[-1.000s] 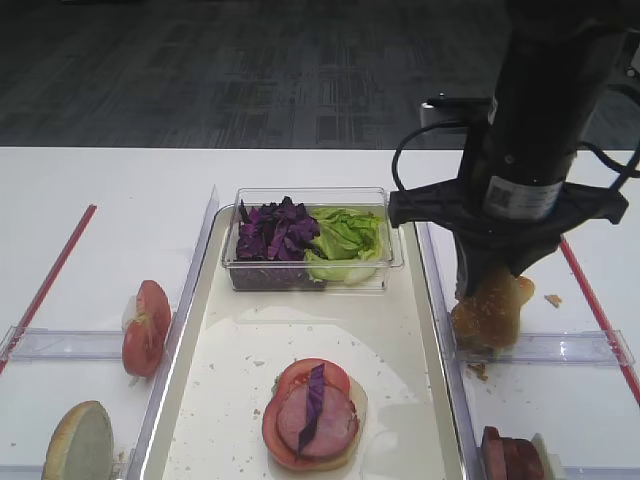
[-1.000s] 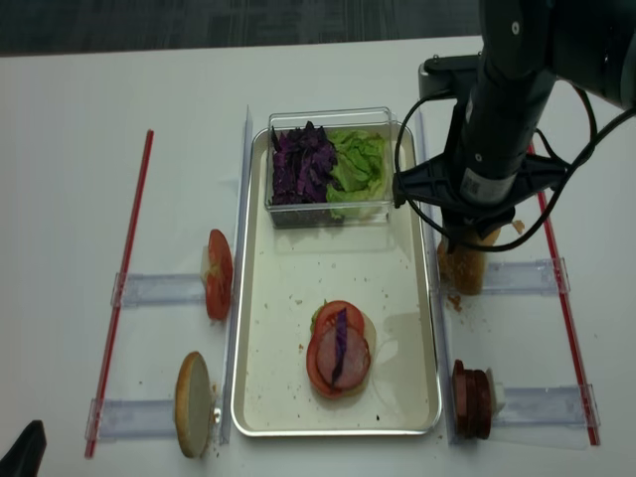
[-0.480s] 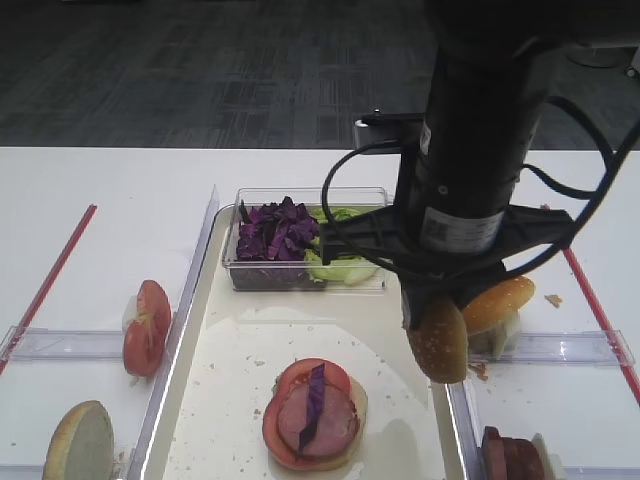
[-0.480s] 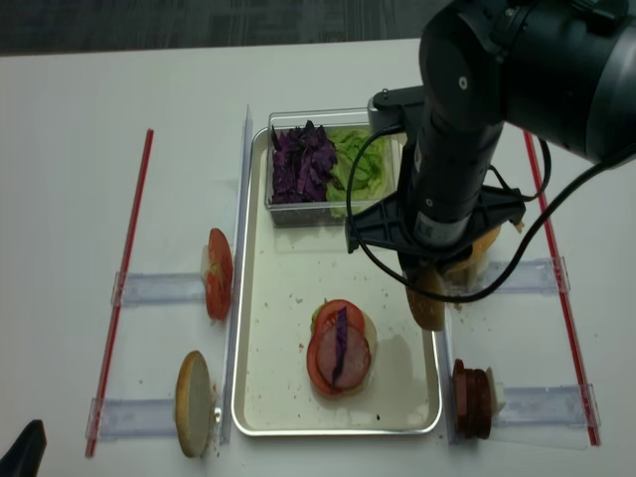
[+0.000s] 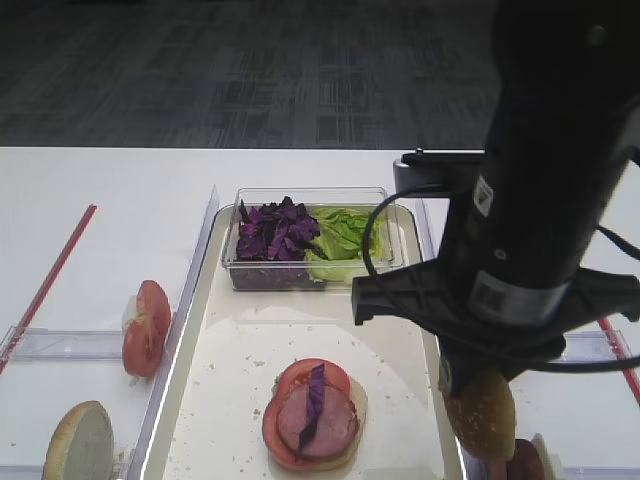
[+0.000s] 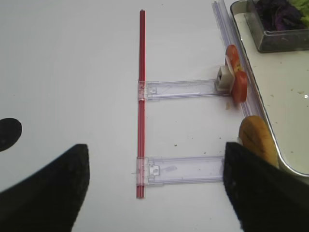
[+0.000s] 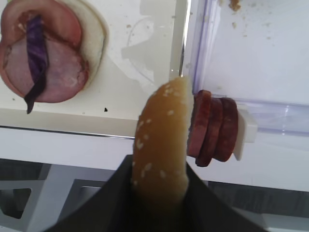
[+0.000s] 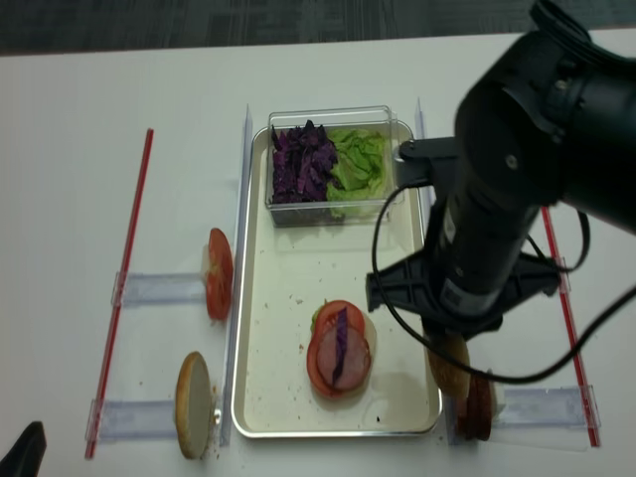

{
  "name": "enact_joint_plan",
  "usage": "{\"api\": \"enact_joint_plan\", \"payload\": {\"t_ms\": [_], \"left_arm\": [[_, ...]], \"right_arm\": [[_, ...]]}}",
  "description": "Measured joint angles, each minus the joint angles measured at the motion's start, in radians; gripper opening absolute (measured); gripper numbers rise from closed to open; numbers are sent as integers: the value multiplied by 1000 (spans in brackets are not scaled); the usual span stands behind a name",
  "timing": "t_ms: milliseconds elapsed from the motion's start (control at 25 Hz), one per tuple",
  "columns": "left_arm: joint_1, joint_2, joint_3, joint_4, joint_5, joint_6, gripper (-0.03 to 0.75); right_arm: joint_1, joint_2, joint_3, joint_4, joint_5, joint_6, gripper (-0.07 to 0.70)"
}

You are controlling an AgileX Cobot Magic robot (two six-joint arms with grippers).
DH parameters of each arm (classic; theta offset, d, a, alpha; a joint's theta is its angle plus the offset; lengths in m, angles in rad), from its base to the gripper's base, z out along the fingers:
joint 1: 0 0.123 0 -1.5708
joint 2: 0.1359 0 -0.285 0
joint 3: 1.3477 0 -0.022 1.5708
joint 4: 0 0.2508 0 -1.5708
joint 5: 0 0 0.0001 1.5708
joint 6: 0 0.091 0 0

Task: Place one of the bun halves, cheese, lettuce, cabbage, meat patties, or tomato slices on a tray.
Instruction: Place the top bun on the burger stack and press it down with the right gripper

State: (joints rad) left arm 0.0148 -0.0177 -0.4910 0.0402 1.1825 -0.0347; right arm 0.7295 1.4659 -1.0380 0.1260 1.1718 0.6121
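My right gripper [image 7: 159, 170] is shut on the seeded bun top [image 7: 161, 140], which it holds on edge. The bun [image 8: 452, 366] hangs over the right rim of the cream tray [image 8: 298, 260], close to its near right corner. Just right of it stand the meat patties [image 7: 215, 128] in a clear holder. On the tray lies a stack [image 5: 312, 412] of tomato, ham slice and a purple cabbage strip. Tomato slices [image 5: 145, 325] and a cut-face bun half [image 5: 78, 440] stand left of the tray. My left gripper [image 6: 154, 193] is open over the bare table.
A clear box at the tray's far end holds purple cabbage [image 5: 272, 232] and lettuce [image 5: 345, 238]. A red strip [image 6: 141, 96] and clear plastic rails [image 6: 186, 89] lie on the white table left of the tray. The big black right arm [image 5: 540, 230] hides the table's right side.
My right gripper has lifted the bun top off the right-hand holder and carried it toward the front, to the tray's near right rim. The left arm has not moved.
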Motion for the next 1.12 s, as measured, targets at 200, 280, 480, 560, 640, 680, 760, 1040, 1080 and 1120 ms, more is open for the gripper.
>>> {"api": "enact_joint_plan", "payload": {"t_ms": [200,280,480,560,640,680,760,1040,1080,1120], "left_arm": [[0,0,0,0,0,0,526],[0,0,0,0,0,0,526],[0,0,0,0,0,0,526],[0,0,0,0,0,0,526],[0,0,0,0,0,0,526],[0,0,0,0,0,0,526],[0,0,0,0,0,0,526],[0,0,0,0,0,0,526],[0,0,0,0,0,0,526],[0,0,0,0,0,0,526]], "right_arm": [[2,-51,62,19,-68,4,209],[2,-51,66,19,-78,4,208],[2,-51,68,19,-105,4,208],[2,-51,69,19,-114,2,208],[2,-51,69,19,-125,0,208],[2,-51,69,21,-134,-5,208],[2,-51,69,26,-153,-17,208],[2,-51,69,198,-289,-169,208],[2,-51,69,239,-312,-204,208],[2,-51,69,275,-332,-236,208]]}}
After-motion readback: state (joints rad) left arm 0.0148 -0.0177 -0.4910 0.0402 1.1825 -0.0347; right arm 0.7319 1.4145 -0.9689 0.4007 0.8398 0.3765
